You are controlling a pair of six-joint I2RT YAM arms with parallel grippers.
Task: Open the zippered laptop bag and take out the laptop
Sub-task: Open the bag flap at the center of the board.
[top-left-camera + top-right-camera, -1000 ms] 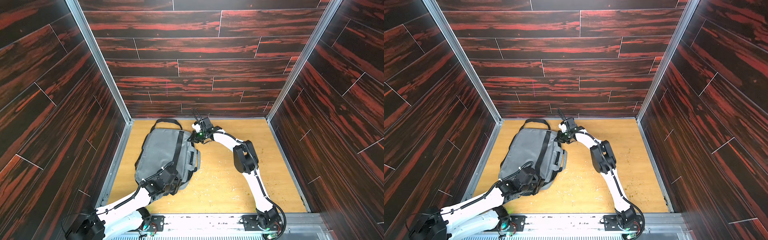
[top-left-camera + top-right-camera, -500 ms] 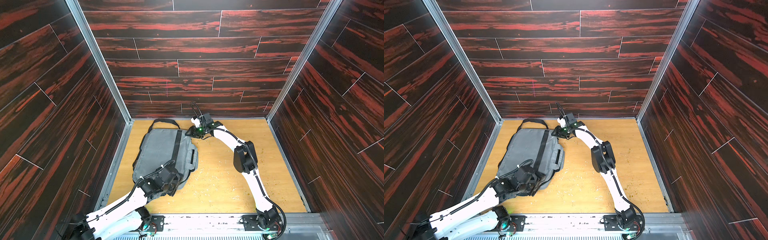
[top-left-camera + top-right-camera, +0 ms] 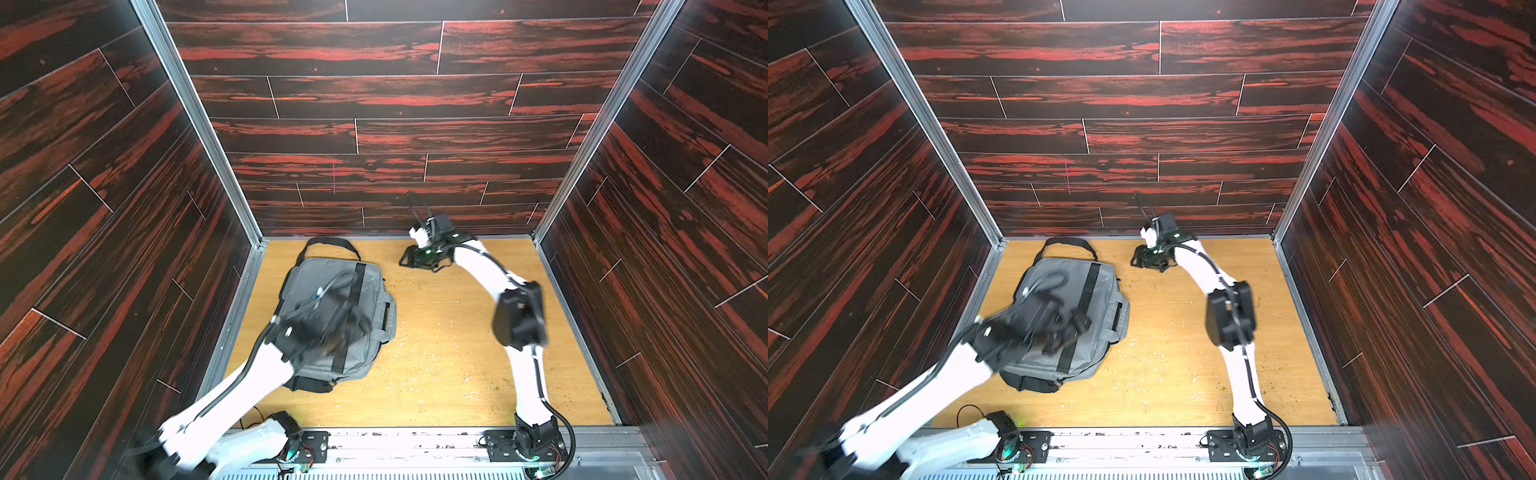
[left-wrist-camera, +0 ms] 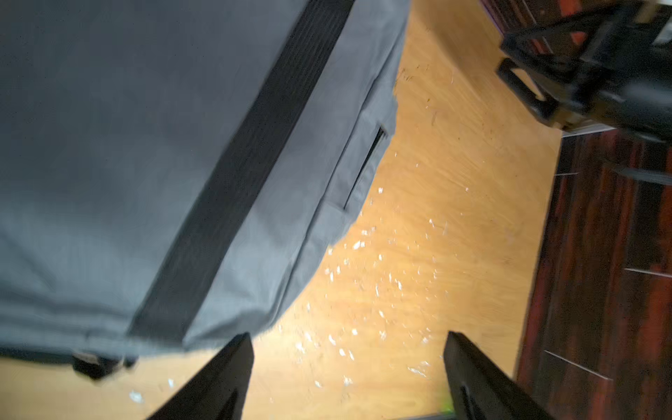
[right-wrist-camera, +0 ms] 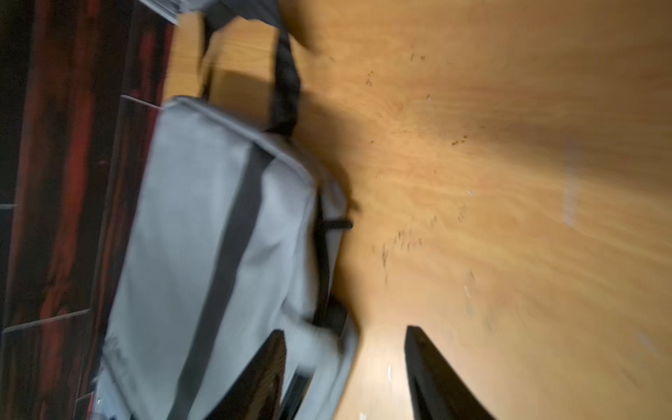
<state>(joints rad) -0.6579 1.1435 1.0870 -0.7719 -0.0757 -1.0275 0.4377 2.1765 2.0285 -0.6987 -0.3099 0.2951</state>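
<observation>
Dark red-streaked wood panels (image 3: 374,95) wall in a pale wooden table (image 3: 449,353) on three sides. The zippered laptop bag (image 3: 372,291) lies flat on the left half of the table, slanted, with one long side close to the left wall and its far end near the back wall. It shows in both top views (image 3: 1104,291). The white left arm (image 3: 249,374) reaches in from the near left corner and the right arm (image 3: 519,320) stretches from the near right toward the back wall. The left gripper (image 4: 349,336) hangs blurred above the near half of the bag. Its jaws are spread wide with only bare table between them, just off the bag's corner. The right gripper (image 5: 345,330) moves well above bare table by the back wall, apart from the bag's far corner, with its jaws also parted and nothing between them. A black band (image 3: 358,282) runs across the bag's grey face, and a black shoulder strap (image 3: 332,240) loops out from its far end. A grey handle (image 3: 388,316) lies along the side that faces the middle of the table. Pale flecks (image 4: 363,276) dot the wood beside the bag.
</observation>
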